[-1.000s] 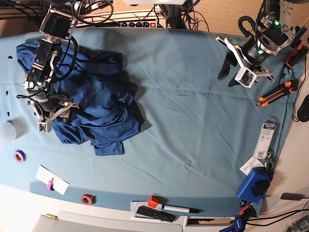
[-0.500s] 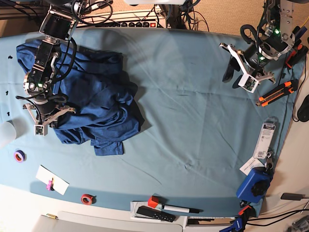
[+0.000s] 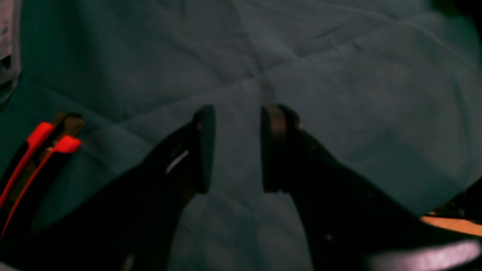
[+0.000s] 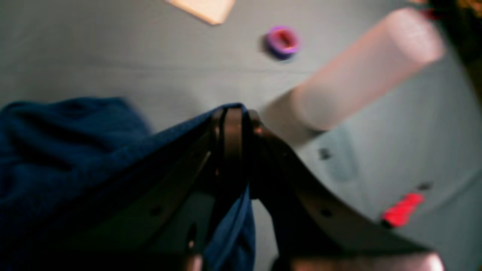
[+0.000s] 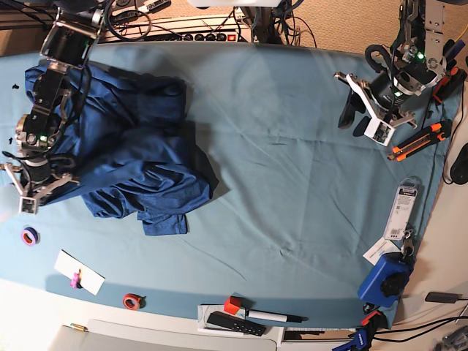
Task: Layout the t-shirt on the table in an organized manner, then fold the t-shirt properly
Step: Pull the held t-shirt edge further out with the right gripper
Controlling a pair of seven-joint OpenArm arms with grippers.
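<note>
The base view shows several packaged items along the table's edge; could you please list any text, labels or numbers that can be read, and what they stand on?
No text can be read in any view.
The white packaged card carries print: too small to read.
The white slip with the pink clip: no lettering visible.
Both wrist views are blurred and show no text.

The wide tabletop (image 5: pixel 292 183), covered in wrinkled light teal cloth, carries a crumpled dark navy knit t-shirt (image 5: pixel 139 153) at the base view's left. Near its front edge lie a purple tape ring (image 5: pixel 29 235), a white paper card (image 5: pixel 79 271) and a red tape ring (image 5: pixel 131 300). An orange-and-black utility knife (image 5: pixel 419 140) lies at the right edge.
</note>
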